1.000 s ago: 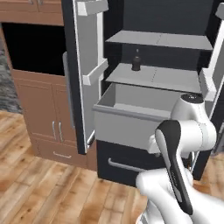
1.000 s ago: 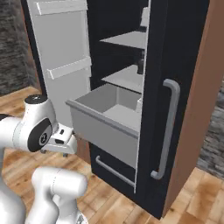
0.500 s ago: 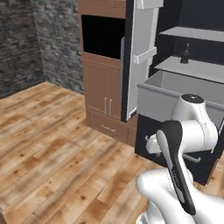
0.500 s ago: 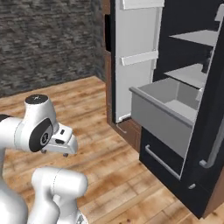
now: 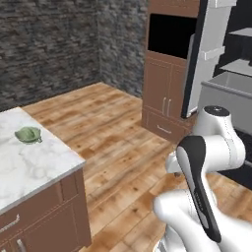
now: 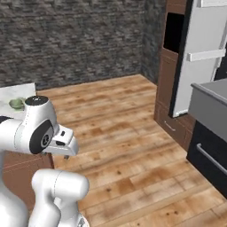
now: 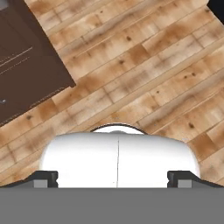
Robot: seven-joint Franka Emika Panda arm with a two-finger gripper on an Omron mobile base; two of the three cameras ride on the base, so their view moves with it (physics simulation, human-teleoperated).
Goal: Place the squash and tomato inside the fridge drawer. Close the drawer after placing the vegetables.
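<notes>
The fridge drawer (image 5: 227, 91) stands pulled out at the right edge of the left base view, a light grey box beside the open fridge door (image 5: 210, 54). In the right base view its grey front (image 6: 208, 110) sits at the far right. The squash and the tomato are out of view. My gripper (image 7: 113, 178) is open, its two dark fingertips (image 7: 45, 177) far apart with nothing between them. It hangs folded close to the robot's body (image 6: 64, 145), pointing down at the wooden floor.
A kitchen island with a white marble top (image 5: 34, 162) stands at the left, with a pale green rounded object (image 5: 28, 134) on it, also on the counter in the right base view (image 6: 17, 103). Brown cabinets (image 5: 165, 96) stand left of the fridge. Wood floor (image 6: 128, 128) lies between.
The whole picture has shifted: the camera swung left, so the fridge and drawer slid to the right edge and the island came into view. The arm's pose looks the same.
</notes>
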